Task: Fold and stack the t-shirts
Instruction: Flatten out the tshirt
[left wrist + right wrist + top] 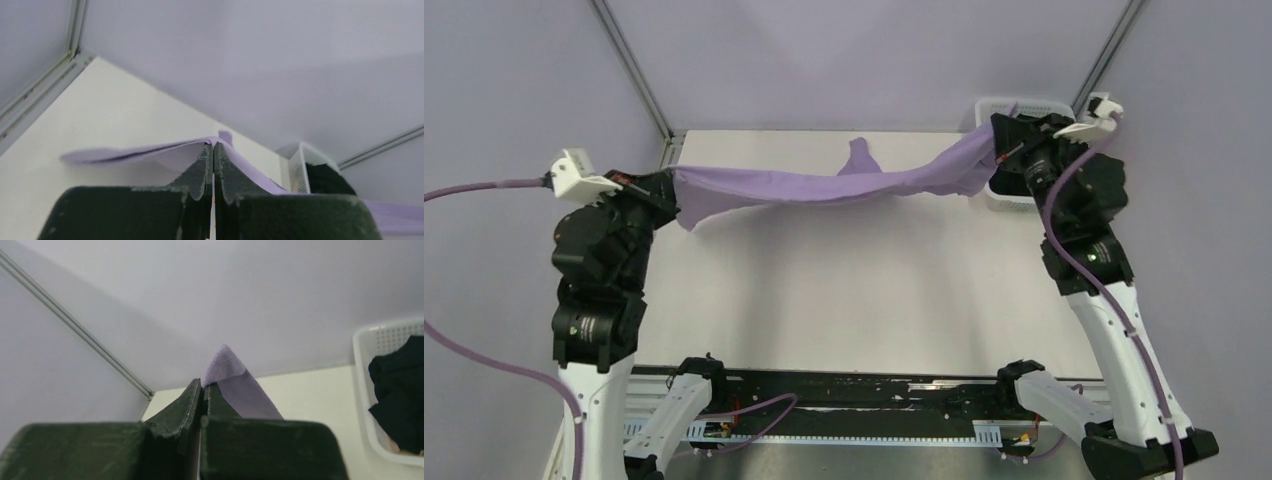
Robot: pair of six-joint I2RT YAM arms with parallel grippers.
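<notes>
A soft, light purple cloth t-shirt [824, 185] is held stretched in the air above the far part of the white table [844, 300], sagging slightly in the middle. Its ends are pinched by the left gripper [213, 150] near the table's far left corner and by the right gripper [202, 390] beside the white plastic lattice basket [1029, 102], both pairs of fingers being pressed together on the cloth. A black garment [400, 390] is seen inside the basket.
</notes>
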